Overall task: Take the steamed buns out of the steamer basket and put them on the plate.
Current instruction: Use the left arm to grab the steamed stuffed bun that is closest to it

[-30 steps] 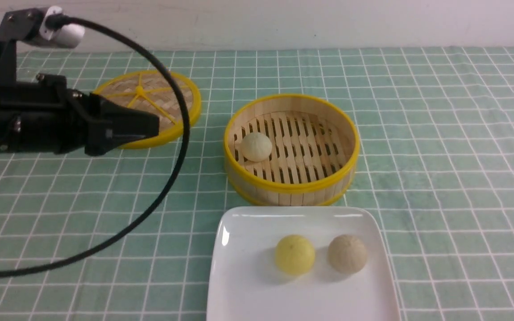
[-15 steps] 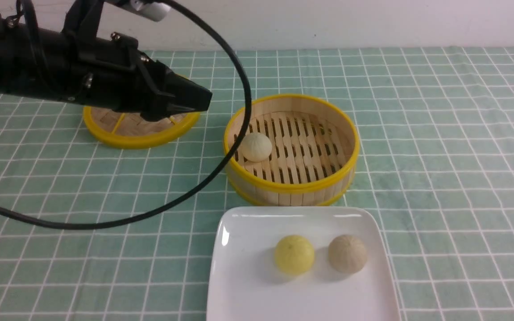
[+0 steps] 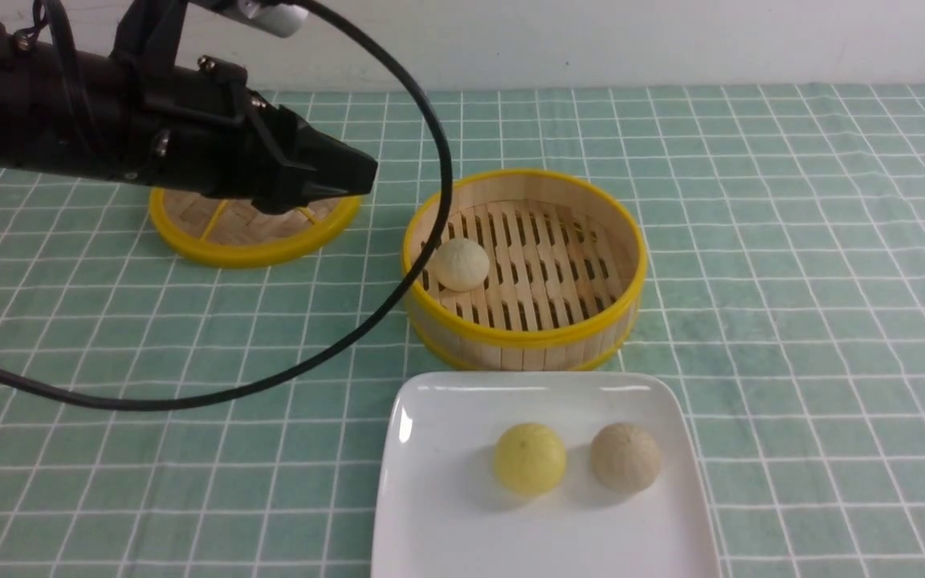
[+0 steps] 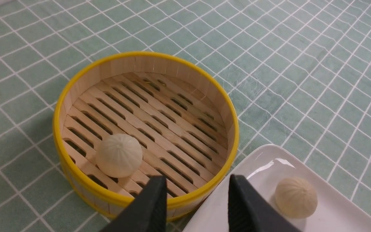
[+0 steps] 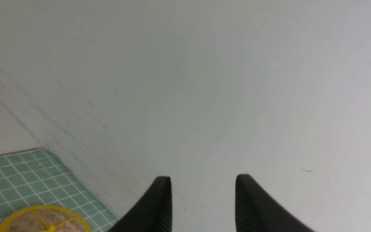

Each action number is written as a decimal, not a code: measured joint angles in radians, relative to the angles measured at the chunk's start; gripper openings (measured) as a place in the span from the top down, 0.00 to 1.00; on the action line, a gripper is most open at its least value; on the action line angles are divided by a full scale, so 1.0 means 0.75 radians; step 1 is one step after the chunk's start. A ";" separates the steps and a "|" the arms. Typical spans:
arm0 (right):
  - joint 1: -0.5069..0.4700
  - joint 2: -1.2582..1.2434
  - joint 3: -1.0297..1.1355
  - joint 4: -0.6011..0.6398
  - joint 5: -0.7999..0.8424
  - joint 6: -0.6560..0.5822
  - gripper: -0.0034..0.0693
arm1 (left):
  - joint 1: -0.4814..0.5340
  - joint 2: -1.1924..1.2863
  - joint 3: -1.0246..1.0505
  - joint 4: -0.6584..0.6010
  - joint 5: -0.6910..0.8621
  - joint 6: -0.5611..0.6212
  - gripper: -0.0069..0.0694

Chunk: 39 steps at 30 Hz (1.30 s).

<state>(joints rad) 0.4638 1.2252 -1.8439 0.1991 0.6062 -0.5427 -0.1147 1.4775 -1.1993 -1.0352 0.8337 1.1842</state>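
One pale cream steamed bun (image 3: 461, 263) (image 4: 119, 155) lies at the left of the steamer basket's (image 3: 523, 337) (image 4: 140, 54) slatted floor. A yellow bun (image 3: 530, 458) and a beige bun (image 3: 625, 457) (image 4: 296, 197) rest on the white plate (image 3: 446, 498) (image 4: 262, 161) in front of the basket. My left gripper (image 3: 366, 172) (image 4: 197, 180) hovers above the table, left of the basket and pointing at it. It is open and holds nothing. My right gripper (image 5: 204, 180) faces the white wall, open and holding nothing; the front view does not show it.
The flat woven lid (image 3: 246, 241) (image 5: 43, 220) with a yellow rim lies at the back left, partly behind my left arm. The arm's black cable (image 3: 398, 297) loops down across the green checked cloth and passes the basket's left side.
Over the last second my left arm has risen and swung right toward the basket, now covering part of the lid. It has barely moved since half a second ago. The buns have not moved.
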 joint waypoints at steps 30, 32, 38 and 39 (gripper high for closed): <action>0.000 -0.127 0.137 -0.139 0.835 0.202 0.55 | -0.213 0.691 -0.621 0.488 -0.153 -0.351 0.39; 0.000 -0.127 0.138 -0.132 0.843 0.202 0.55 | -0.213 0.738 -0.639 0.487 -0.158 -0.346 0.39; 0.000 -0.127 0.139 -0.131 0.850 0.202 0.55 | -0.213 0.829 -0.644 0.484 -0.156 -0.322 0.39; 0.000 -0.127 0.139 -0.131 0.850 0.202 0.55 | -0.213 0.845 -0.644 0.472 -0.151 -0.314 0.39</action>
<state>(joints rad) 0.4638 1.1299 -1.7398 0.1005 1.2439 -0.3915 -0.2747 2.1110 -1.6821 -0.6809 0.7205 0.9489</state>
